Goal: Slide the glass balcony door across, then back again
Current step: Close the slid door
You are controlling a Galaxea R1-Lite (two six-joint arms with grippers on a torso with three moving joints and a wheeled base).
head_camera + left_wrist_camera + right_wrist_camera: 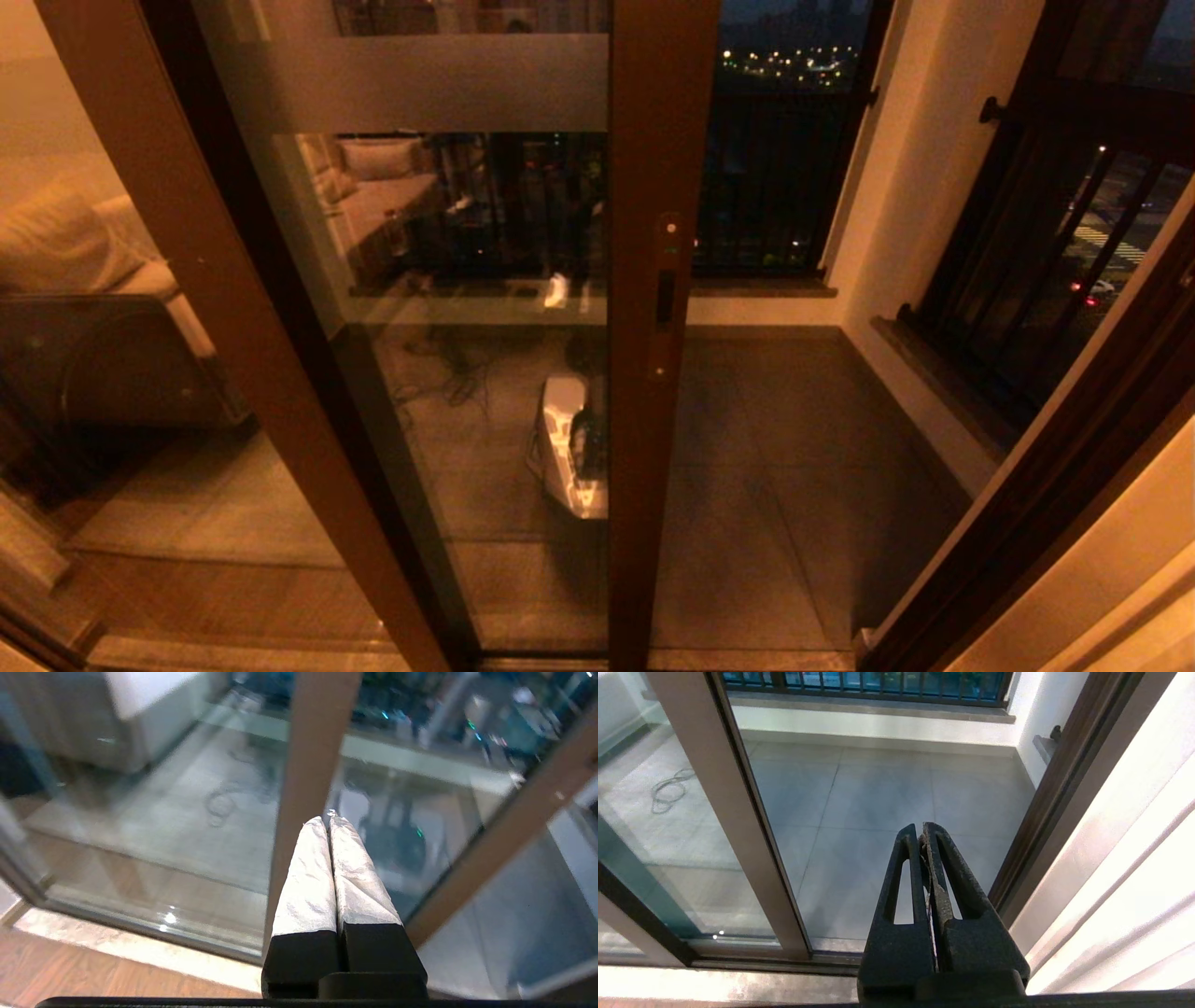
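The glass balcony door (485, 420) stands partly across the opening, with its frosted band (420, 84) near the top. Its brown stile (653, 140) is at the middle of the head view and carries the narrow handle slot (665, 299). Open space lies to the right of the stile. Neither gripper shows in the head view. My left gripper (329, 819), with white-wrapped fingers, is shut and empty, pointing at the glass low down. My right gripper (921, 830), black, is shut and empty, facing the open gap beside the stile (714, 812).
The fixed panel's wide brown post (233, 327) slants at the left. A dark door jamb (1055, 467) bounds the opening on the right. Black-barred windows (775, 187) line the balcony. A white object (569, 448) shows in the glass, and a coiled cable (668, 793) lies on the tiles.
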